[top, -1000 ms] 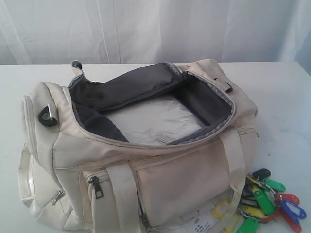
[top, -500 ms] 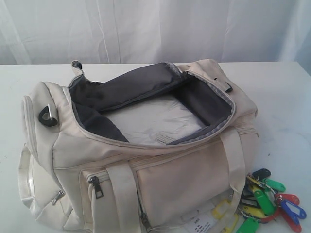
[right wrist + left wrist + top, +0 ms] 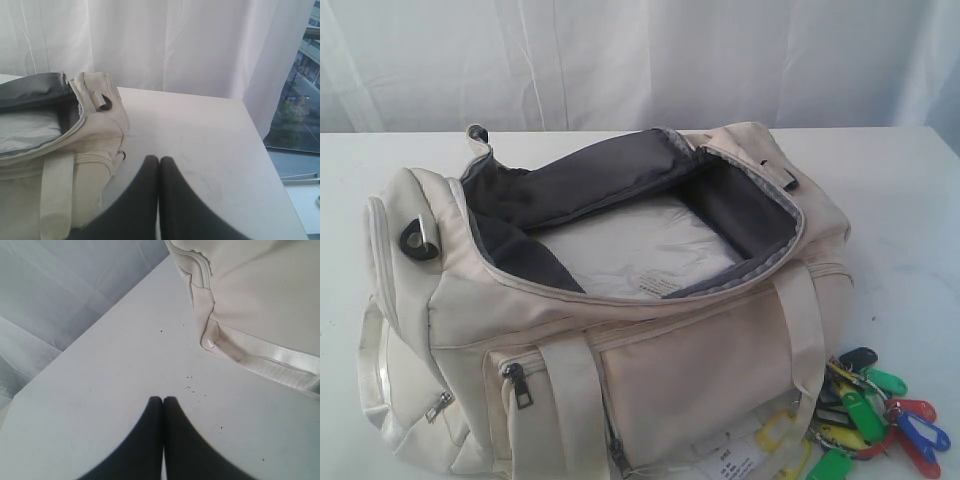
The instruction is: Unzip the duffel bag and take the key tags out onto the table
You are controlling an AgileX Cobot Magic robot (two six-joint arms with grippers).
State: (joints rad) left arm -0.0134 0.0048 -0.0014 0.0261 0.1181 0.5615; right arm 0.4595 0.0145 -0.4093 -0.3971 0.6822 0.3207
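The cream-white duffel bag (image 3: 620, 330) lies on the white table (image 3: 900, 200) with its top zipper open, showing dark grey lining and a pale sheet inside. The bunch of coloured key tags (image 3: 875, 410) lies on the table by the bag's front right corner. Neither gripper shows in the exterior view. In the left wrist view my left gripper (image 3: 163, 399) is shut and empty above bare table, beside the bag's end with its webbing strap (image 3: 270, 365). In the right wrist view my right gripper (image 3: 159, 159) is shut and empty over the table, next to the bag's other end (image 3: 95, 125).
A white printed paper label (image 3: 740, 462) hangs at the bag's front edge near a yellow tag. White curtains (image 3: 640, 60) hang behind the table. The table's far right edge (image 3: 260, 135) borders a window.
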